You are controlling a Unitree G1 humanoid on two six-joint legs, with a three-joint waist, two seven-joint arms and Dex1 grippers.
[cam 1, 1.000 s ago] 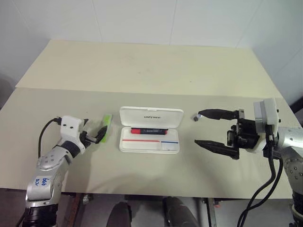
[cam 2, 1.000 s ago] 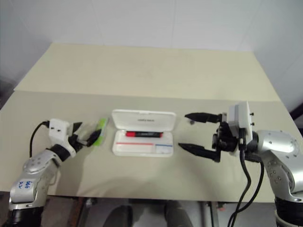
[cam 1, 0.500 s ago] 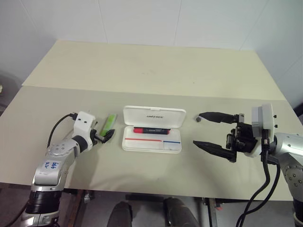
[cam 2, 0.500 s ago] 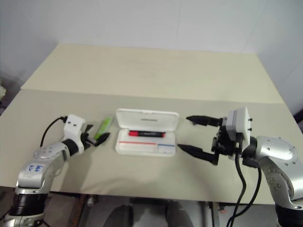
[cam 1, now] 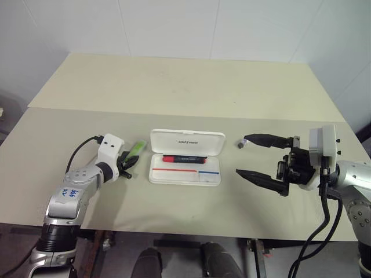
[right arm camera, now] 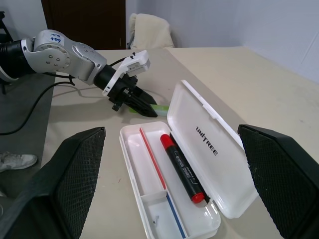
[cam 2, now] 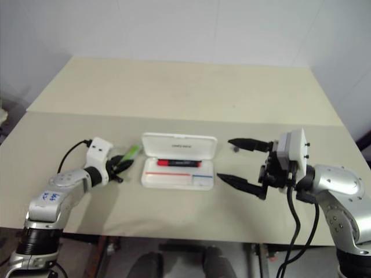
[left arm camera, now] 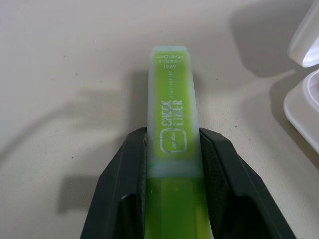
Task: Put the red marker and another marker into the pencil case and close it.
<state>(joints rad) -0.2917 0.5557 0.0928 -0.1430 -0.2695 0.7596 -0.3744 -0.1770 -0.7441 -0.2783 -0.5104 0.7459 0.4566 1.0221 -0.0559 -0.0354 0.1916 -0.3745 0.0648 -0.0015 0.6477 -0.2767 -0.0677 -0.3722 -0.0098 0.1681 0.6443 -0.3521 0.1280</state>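
Green marker: translucent light green, white lettering, between the black fingers of the left pincer. Case: white, dark lettering on lid, red and blue stripes inside. Red marker: black barrel, red cap and tail. Counter: plain cream. Right pincer: black.

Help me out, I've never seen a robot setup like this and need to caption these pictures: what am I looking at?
This is a humanoid robot with two arms, each ending in a two-fingered black gripper. Two pictures look down from its head; the other two come from cameras on its wrists. On the beige table lies an open white pencil case with a red marker inside. The left gripper has its fingers closed on a light green marker lying beside the case. The right gripper waits wide open and empty on the case's other side, near a small dark bit.
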